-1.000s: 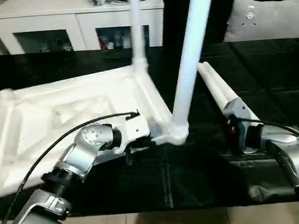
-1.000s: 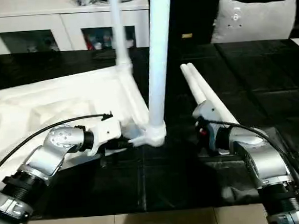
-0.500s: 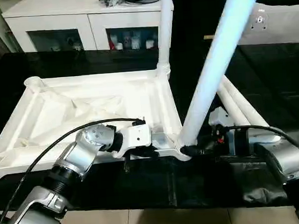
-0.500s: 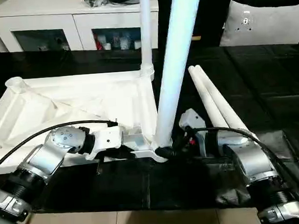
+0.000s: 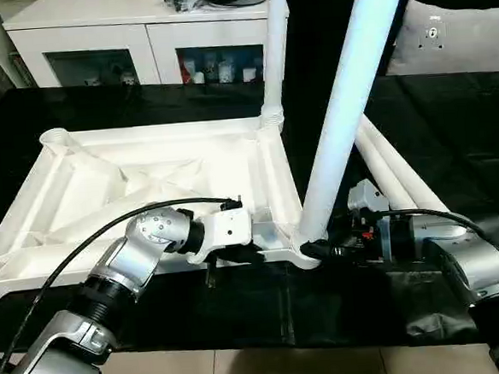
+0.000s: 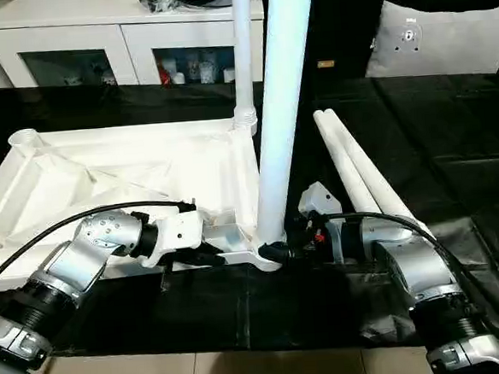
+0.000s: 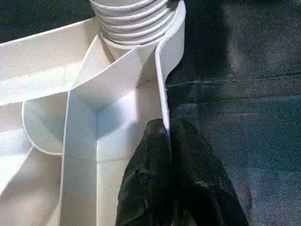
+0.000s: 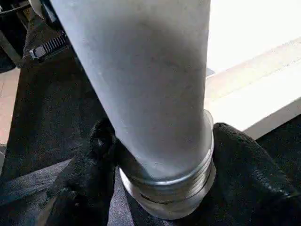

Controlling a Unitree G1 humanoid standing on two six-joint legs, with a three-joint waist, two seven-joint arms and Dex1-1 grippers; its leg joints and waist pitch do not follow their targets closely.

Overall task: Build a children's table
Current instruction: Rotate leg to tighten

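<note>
— Where is the table top (image 5: 146, 173) lying now?

— It is lying upside down on the black worktop (image 5: 451, 130), with the crossed ribs facing up. I am seeing two legs standing in its sockets: the near leg (image 5: 346, 103) in the front corner on my right side, and the far leg (image 5: 273, 40) in the corner behind it. Two loose legs (image 6: 355, 162) are lying side by side on the worktop, to the right of the top.

— What is the left hand (image 7: 169, 141) doing?

— I am holding the front wall of the top with it, just beside the near socket. In the left wrist view the two black fingers (image 7: 197, 169) are pressing together with the thin white wall between them, so the hand is almost fully closed on the table top.

— And the right hand (image 8: 162, 188)?

— It is sitting at the foot of the near leg, right at the threaded collar above the socket. Its fingers (image 8: 84, 174) are standing one on each side of the leg, partly open and close to it. Whether they are really gripping the leg, I cannot tell.

— Anything behind?

— A white cabinet (image 5: 136, 32) is standing behind the worktop, and a pale cushion (image 6: 436, 37) is at the far right.
</note>
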